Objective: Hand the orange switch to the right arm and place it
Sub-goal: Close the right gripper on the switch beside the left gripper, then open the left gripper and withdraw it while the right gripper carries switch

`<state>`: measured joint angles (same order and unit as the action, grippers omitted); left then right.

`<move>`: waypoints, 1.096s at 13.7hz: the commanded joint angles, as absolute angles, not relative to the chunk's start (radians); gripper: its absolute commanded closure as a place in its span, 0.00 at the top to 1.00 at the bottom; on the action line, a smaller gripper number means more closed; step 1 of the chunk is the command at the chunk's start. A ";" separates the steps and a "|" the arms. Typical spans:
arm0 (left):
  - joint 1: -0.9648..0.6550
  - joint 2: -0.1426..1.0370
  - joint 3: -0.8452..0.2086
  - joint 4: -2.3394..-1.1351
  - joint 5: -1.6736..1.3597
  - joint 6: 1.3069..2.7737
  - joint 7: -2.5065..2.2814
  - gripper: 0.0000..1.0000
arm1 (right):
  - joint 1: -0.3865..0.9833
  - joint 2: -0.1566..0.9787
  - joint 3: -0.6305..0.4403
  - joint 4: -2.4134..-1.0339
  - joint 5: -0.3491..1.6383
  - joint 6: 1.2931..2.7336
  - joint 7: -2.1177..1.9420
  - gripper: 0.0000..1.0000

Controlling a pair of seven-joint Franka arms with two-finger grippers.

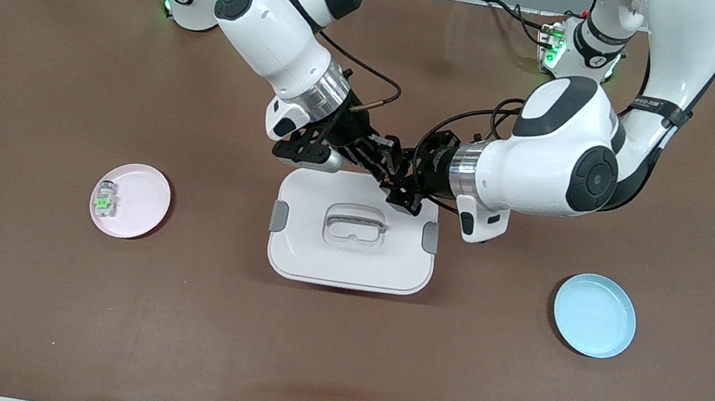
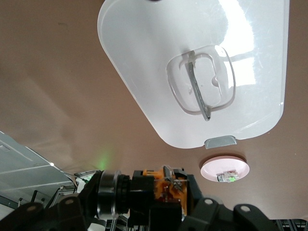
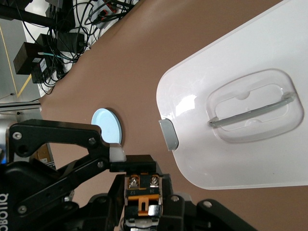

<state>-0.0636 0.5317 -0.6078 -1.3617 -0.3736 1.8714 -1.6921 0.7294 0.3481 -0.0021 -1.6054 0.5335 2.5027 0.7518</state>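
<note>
Centre of the front frame, above the white lid's (image 1: 348, 257) upper edge: both grippers meet. Left gripper (image 1: 399, 171) clamped on the orange switch (image 3: 141, 192); right gripper (image 1: 384, 161) also closed on it, fingers (image 3: 117, 154) at its black body. Switch looks light, rigid, small; grip the flat black sides, not the terminals. Pink plate (image 1: 142, 204) at lower left of frame.

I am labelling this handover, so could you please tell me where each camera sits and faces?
Front: high across the table, facing both arms meeting over the white lid.
Left wrist: on the left arm, over lid and pink plate; the orange switch shows between end effectors.
Right wrist: on the right arm, sharing lid and switch; also the blue plate.
</note>
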 commanded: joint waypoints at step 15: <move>0.014 0.466 -0.609 -1.338 -0.183 1.858 -1.602 1.00 | 0.729 0.362 -0.008 -1.585 0.496 2.464 0.642 0.00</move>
<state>-0.0228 0.5127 -0.6079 -1.3311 -0.2177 1.8713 -1.6620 0.7294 0.3523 -0.0039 -1.6053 0.5103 2.4847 0.6948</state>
